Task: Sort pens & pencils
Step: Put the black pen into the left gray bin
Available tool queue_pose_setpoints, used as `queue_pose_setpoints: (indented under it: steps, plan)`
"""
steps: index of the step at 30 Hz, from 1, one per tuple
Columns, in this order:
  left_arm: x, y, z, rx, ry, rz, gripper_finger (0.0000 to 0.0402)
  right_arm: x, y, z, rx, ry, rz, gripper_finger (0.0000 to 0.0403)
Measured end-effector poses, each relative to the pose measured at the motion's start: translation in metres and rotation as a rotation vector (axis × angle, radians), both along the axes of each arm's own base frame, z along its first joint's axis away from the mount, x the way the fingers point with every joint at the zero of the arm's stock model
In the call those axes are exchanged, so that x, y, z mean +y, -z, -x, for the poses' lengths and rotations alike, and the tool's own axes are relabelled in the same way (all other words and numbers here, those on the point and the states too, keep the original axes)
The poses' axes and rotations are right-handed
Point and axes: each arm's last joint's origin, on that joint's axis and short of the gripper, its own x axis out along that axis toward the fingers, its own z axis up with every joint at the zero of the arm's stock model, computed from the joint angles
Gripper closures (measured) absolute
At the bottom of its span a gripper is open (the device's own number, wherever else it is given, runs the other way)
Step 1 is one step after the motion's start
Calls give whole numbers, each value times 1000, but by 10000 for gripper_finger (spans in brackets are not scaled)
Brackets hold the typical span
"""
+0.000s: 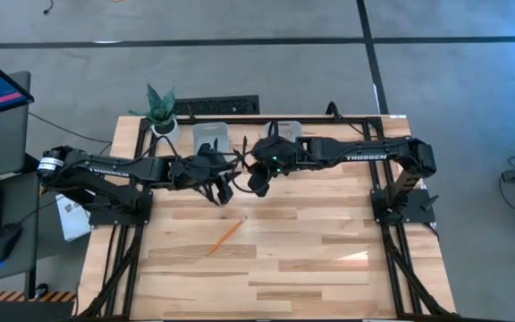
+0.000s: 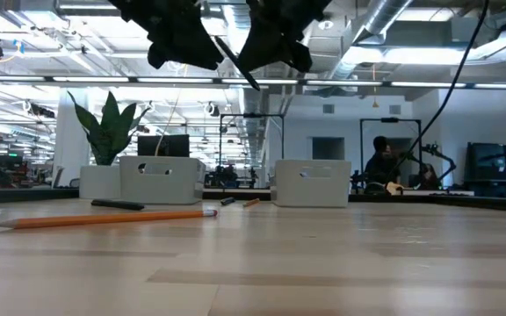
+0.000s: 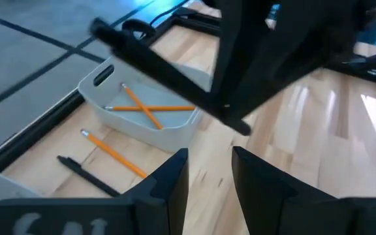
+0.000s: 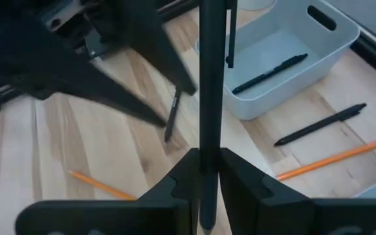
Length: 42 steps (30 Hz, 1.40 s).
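My right gripper (image 4: 209,173) is shut on a black pen (image 4: 211,85), high above the table's far middle (image 1: 257,179). My left gripper (image 3: 211,173) hovers open just to its left (image 1: 220,188), touching nothing. The held pen (image 2: 235,63) slants between both grippers. The left white bin (image 4: 286,49) holds one pen (image 4: 269,72). In the right white bin (image 3: 155,124) two pencils (image 3: 145,108) lie crossed. Loose on the wood lie a pencil (image 1: 226,235), more pens (image 4: 322,124) (image 4: 172,117) and another pencil (image 4: 338,156). My right gripper pinches the pen's barrel (image 4: 211,147) between its two fingers. The pen runs on past the fingertips, clip (image 4: 229,39) toward its far end. It is lifted clear of the table and hangs slanted in the air (image 2: 235,63).
A potted plant (image 1: 159,107) stands at the far left corner beside the left bin (image 1: 211,136). The right bin (image 1: 284,132) sits next to it on the far edge. Black frame rails (image 1: 128,233) run along both sides. Bare wood (image 1: 311,259) fills the near half.
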Motion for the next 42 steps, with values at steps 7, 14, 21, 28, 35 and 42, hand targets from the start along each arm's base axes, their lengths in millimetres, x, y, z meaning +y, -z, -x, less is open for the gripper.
queue_pose_setpoints:
  steps: [7,14,21,28,35,42]
  plan:
    - [0,1,1,36,25,-47,294,-1,0,0,10,-28,31,327]
    - [1,-4,4,-26,-19,37,294,-10,1,1,18,-24,54,327]
    - [10,-28,30,-106,-42,51,294,-27,4,7,75,18,47,327]
    - [21,-48,53,-205,-55,73,257,-35,5,9,79,38,46,327]
    - [34,-53,53,-308,-4,283,161,-33,-2,2,-17,8,19,327]
    - [49,-63,54,-423,54,329,135,-34,-9,-3,-118,6,-13,327]
